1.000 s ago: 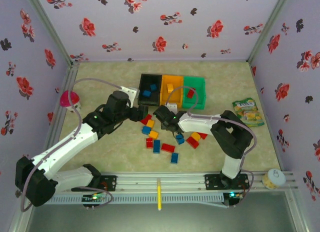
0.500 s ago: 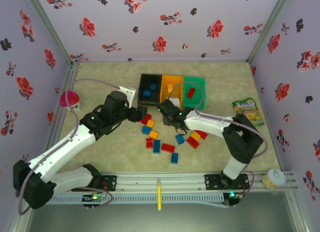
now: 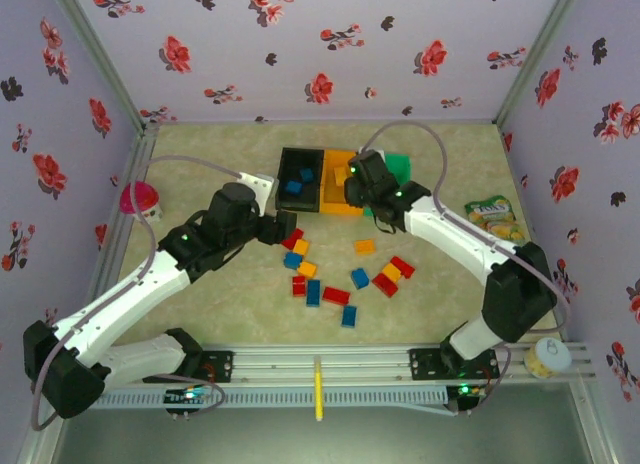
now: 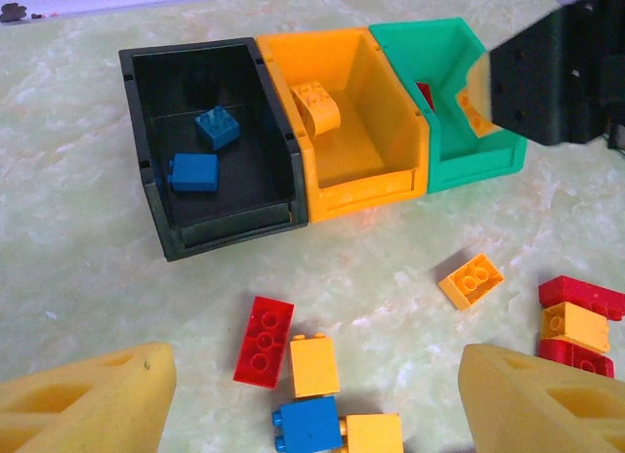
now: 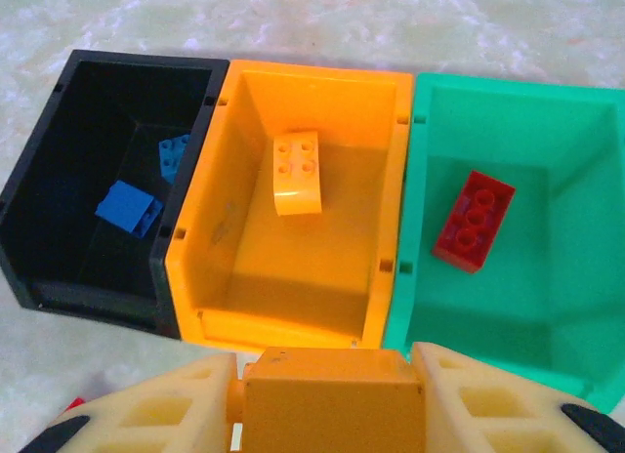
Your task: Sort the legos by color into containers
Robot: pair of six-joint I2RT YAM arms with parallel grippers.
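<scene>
right gripper (image 5: pixel 327 394) holds a brick at the orange bin (image 5: pixel 386 228)

the right gripper is clamped on an orange-yellow brick (image 5: pixel 327 419) just above the orange bin's near wall. inside that bin lies one curved orange brick (image 5: pixel 296 172). the black bin (image 5: pixel 59 170) on its left holds two blue bricks (image 5: pixel 129 207); the green bin (image 5: pixel 586 238) on its right holds a red brick (image 5: pixel 474 221). the left gripper (image 4: pixel 312 375), jaws apart, hovers in front of the black bin over loose legos (image 4: pixel 314 365) on the table (image 4: pixel 78 267).
</scene>
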